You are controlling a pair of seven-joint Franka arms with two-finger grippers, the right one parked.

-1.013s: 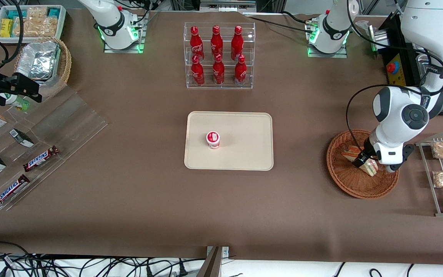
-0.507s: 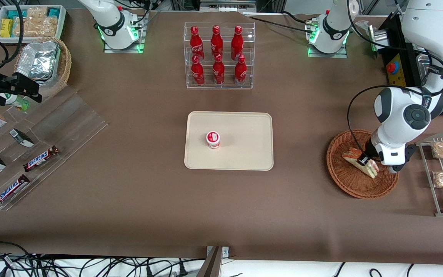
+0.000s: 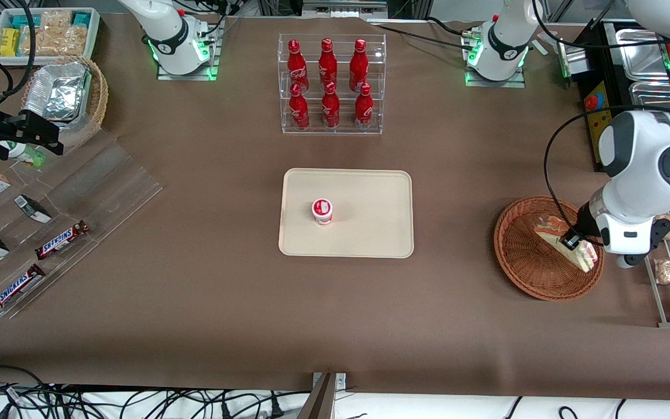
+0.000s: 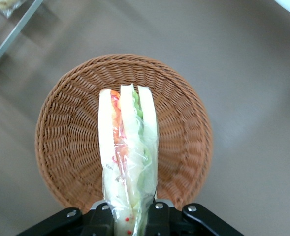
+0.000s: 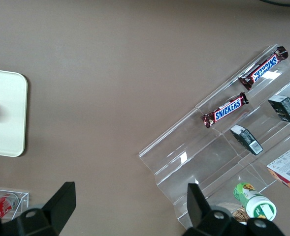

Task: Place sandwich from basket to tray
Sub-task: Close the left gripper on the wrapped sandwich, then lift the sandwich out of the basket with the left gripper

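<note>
Lifted since a second ago, the sandwich [image 3: 566, 245] has come up off the weave and drifted toward the working arm's end of the table, the arm rising with it.

Sweeping the front view from its left edge: the clear stepped rack with Snickers bars [image 3: 61, 239] sits toward the parked arm's end. At the table's middle lies the tray [image 3: 370, 233], with a small red-and-white cup [image 3: 322, 210] standing on it and bare room beside that. Well apart from it, toward the working arm's end, is the basket [image 3: 524, 267], with the gripper [image 3: 574, 240] above its edge.

The wrist view shows the gripper [image 4: 134, 210] pinching the sandwich [image 4: 127, 147] near its middle, the fingers clamped on wrap and bread, the wedge hanging over the basket [image 4: 184, 128].

My judgement: the hold is around the middle, but on slippery film, so on the long carry to the tray the wedge could swing or slide out. A careless set-down might also knock the cup over
</note>
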